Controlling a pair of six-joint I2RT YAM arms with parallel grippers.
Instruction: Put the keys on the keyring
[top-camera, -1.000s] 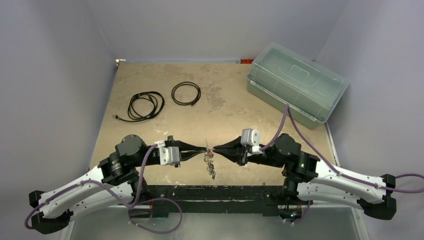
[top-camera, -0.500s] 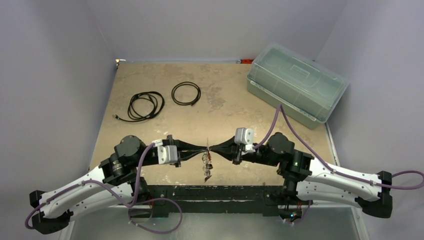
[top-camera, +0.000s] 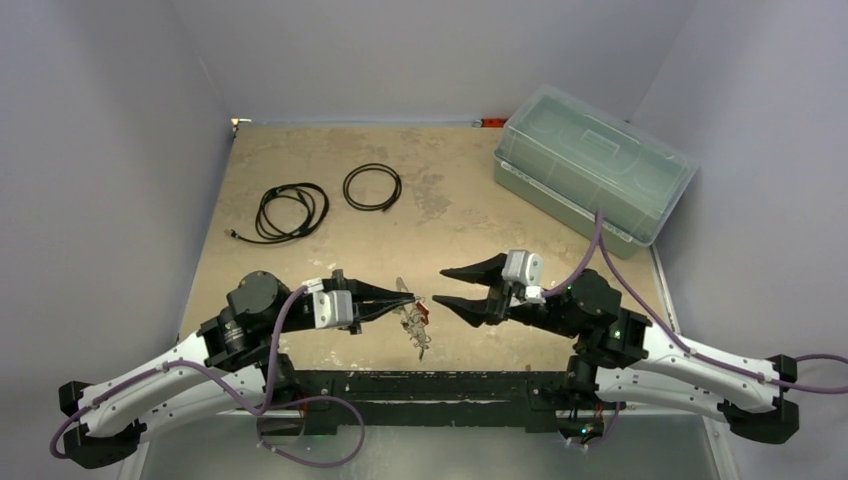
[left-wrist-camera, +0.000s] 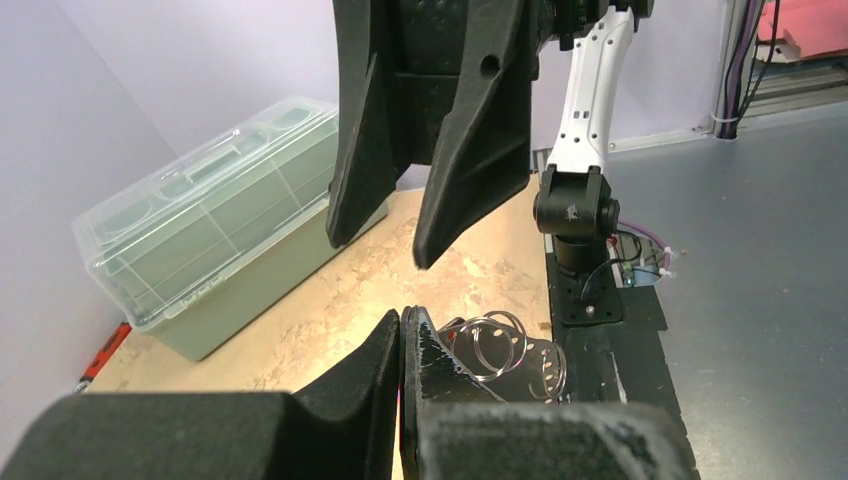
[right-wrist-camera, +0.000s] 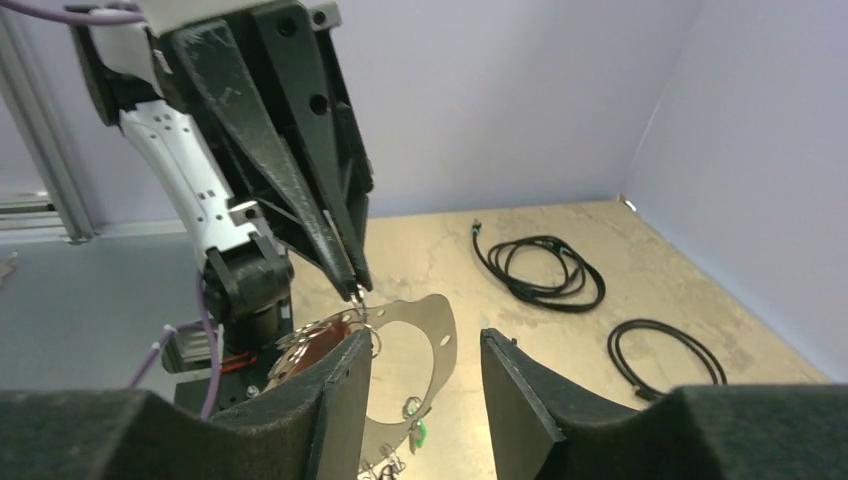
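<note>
Our left gripper (top-camera: 408, 297) is clenched on the keyring (right-wrist-camera: 410, 306), the keys (top-camera: 418, 325) dangling over the counter (top-camera: 450, 210). Our right gripper (top-camera: 438, 285) hovers near, jaws apart, holding nothing.

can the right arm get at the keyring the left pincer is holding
Probably yes: the right pincer stands open facing the keyring, with nothing between them; the left pincer is shut on it.

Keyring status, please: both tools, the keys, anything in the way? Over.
Left tool shut on keyring. Right tool open, apart from it. Keys dangle below. Nothing blocking.
</note>
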